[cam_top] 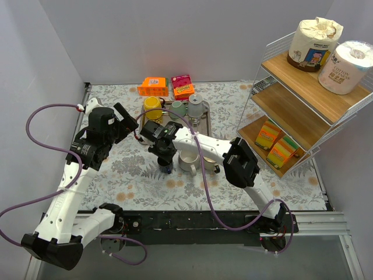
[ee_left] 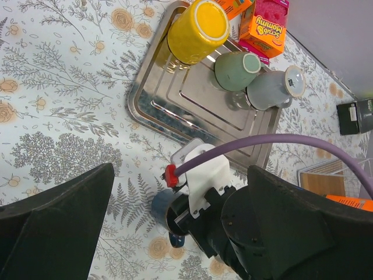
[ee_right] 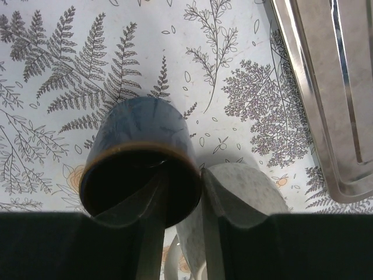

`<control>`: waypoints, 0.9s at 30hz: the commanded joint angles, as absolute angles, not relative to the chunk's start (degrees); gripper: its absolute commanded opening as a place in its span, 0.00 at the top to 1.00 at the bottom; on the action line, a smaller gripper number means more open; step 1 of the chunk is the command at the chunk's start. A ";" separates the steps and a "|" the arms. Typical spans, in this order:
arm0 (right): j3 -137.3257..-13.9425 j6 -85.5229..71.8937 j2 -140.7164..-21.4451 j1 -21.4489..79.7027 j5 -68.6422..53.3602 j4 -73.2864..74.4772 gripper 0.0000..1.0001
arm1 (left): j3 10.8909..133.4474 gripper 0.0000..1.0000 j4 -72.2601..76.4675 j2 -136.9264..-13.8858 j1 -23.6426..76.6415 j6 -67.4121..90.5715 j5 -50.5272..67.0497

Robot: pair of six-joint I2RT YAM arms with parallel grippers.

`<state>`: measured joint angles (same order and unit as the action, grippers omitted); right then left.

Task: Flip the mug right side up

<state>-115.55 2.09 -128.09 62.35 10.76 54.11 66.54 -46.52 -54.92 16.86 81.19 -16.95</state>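
Note:
A dark blue mug (ee_right: pixel 140 125) stands on the flowered table with its opening facing up toward the right wrist camera. My right gripper (ee_right: pixel 201 172) is opening at its rim, one finger inside the mug and one outside. In the top view the right gripper (cam_top: pixel 165 156) hangs over the blue mug (cam_top: pixel 167 170) at the table's middle. In the left wrist view the blue mug (ee_left: pixel 162 208) shows under the right wrist, handle toward the near side. My left gripper (ee_left: pixel 180 175) is open and empty, held above and left of it (cam_top: pixel 127 119).
A white mug (cam_top: pixel 187 162) stands right beside the blue one. A steel tray (ee_left: pixel 192 105) at the back holds a yellow mug (ee_left: pixel 198 30), a green mug (ee_left: pixel 236 70) and a grey mug (ee_left: pixel 274 88). Orange and pink boxes (cam_top: pixel 152 87) lie behind. A wire shelf (cam_top: pixel 303 93) stands at the right.

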 commanded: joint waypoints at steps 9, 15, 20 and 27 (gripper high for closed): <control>-120.41 2.38 -124.19 62.40 8.00 54.75 0.37 | 71.89 0.02 -47.11 -54.84 16.61 79.98 -19.42; -117.43 -1.84 -117.35 59.33 2.48 50.55 0.23 | 75.14 0.02 -45.71 -55.02 16.70 77.70 -18.38; -111.37 -3.08 -107.33 54.24 0.53 42.21 0.15 | 74.80 0.02 -43.95 -55.28 16.70 77.34 -15.65; -101.17 4.52 -100.20 40.36 -8.60 32.26 0.15 | 73.13 0.02 -41.75 -56.16 16.70 77.43 -11.00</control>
